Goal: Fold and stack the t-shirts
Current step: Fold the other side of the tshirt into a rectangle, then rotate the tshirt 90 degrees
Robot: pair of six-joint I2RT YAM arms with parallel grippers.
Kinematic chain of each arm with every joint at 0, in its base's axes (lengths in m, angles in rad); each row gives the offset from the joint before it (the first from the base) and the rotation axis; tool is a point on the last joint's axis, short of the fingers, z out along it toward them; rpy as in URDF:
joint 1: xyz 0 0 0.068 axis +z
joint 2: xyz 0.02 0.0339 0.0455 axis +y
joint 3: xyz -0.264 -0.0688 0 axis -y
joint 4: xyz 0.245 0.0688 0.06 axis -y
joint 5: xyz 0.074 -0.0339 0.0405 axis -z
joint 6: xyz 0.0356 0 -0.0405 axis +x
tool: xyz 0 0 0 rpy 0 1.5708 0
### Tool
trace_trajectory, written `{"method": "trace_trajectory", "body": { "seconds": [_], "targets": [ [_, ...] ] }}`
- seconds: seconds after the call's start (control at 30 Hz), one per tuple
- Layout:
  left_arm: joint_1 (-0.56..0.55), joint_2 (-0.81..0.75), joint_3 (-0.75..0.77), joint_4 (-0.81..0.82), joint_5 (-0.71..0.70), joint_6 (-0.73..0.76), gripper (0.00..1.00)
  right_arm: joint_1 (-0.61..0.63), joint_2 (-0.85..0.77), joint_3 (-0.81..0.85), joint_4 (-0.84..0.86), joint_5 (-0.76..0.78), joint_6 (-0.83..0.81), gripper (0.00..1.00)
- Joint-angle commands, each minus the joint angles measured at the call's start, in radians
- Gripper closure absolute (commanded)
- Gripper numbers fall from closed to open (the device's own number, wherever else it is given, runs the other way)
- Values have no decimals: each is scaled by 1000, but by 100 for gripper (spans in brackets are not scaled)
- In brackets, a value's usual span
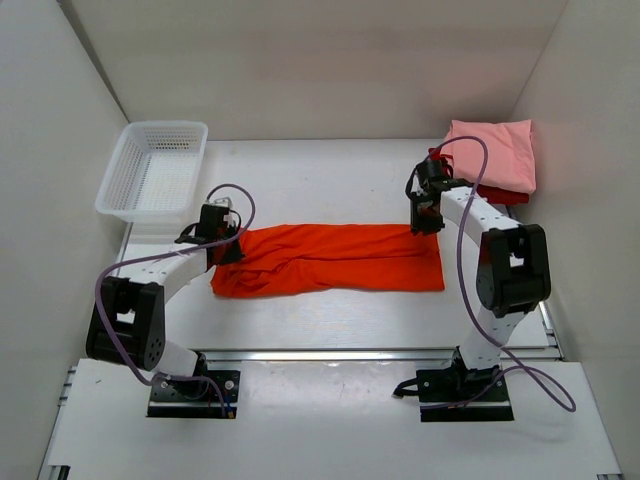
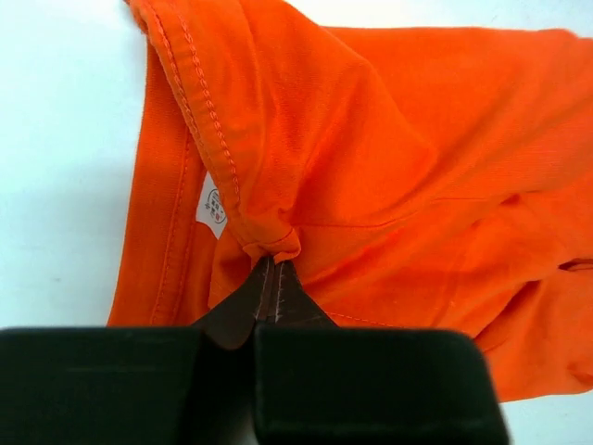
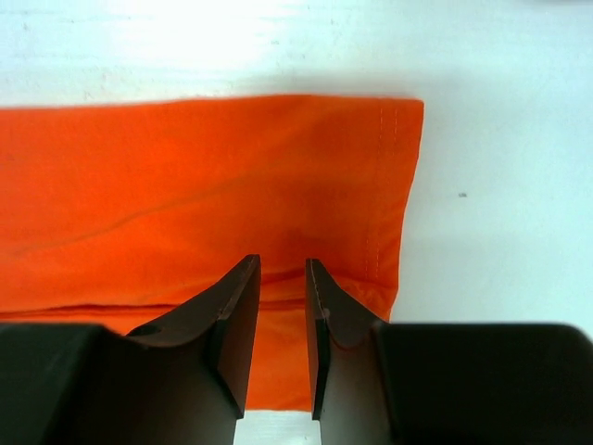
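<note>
A bunched fold of the orange t-shirt [image 2: 408, 167] is pinched between the closed tips of the left gripper [image 2: 274, 278], beside a stitched seam [image 2: 199, 102]. A white label [image 2: 214, 206] is exposed. The cloth is spread on a white table [image 2: 65, 185].

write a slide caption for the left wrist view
Left gripper shut on a bunched fold of the orange t-shirt, its white label showing beside the seam, over the white table.

Robot lab cell: plain white walls [image 1: 300, 60], metal rail [image 1: 330, 353].

The dark red shirt [image 1: 503, 194] lies mostly hidden under the pink shirt [image 1: 492, 150].
</note>
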Motion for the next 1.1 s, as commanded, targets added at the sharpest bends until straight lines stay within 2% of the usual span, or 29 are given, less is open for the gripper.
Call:
{"method": "trace_trajectory", "body": {
  "seconds": [0.0,0.13,0.17,0.23,0.27,0.3,0.33,0.5,0.57,0.63,0.67,0.7,0.77,0.83,0.97,1.07],
  "targets": [
    [-9,-44,-18,-48,-35,-20,100,-5,38,47,11,7,-3,77],
    [2,10,-28,-52,-31,0,98,-2,71,62,16,-7,-14,76],
    [-3,24,-26,-58,-23,4,88,2,79,62,14,-10,-3,76],
    [6,38,-12,-69,-9,1,83,-1,103,76,19,-16,-3,75],
    [14,24,-8,-71,-3,-5,74,-5,105,87,14,-21,-8,76],
    [19,9,-2,-69,1,-6,55,-11,110,90,17,-21,-5,75],
    [17,-17,5,-52,11,-8,48,-10,111,93,21,-19,-6,75],
    [-13,-155,86,-60,11,-8,42,-21,124,99,40,-36,-6,74],
    [-33,-186,112,-81,2,-23,44,-27,134,102,37,-47,-6,74],
    [-30,-214,103,-89,23,-48,50,-28,134,105,44,-53,-8,73],
    [-41,-238,79,-80,31,-66,58,-38,137,104,48,-62,-12,76],
    [-49,-252,40,-72,26,-81,65,-42,145,114,56,-73,-3,84],
    [-91,-274,-35,-32,11,-107,87,-64,169,137,42,-81,-9,100],
    [-128,-269,-109,0,-17,-156,99,-67,203,159,21,-79,0,100],
    [-136,-180,-204,52,-29,-210,100,-67,226,159,-2,-64,18,100],
    [-135,-110,-175,80,-58,-210,100,-45,214,101,-7,-41,52,100]
  ]
}}
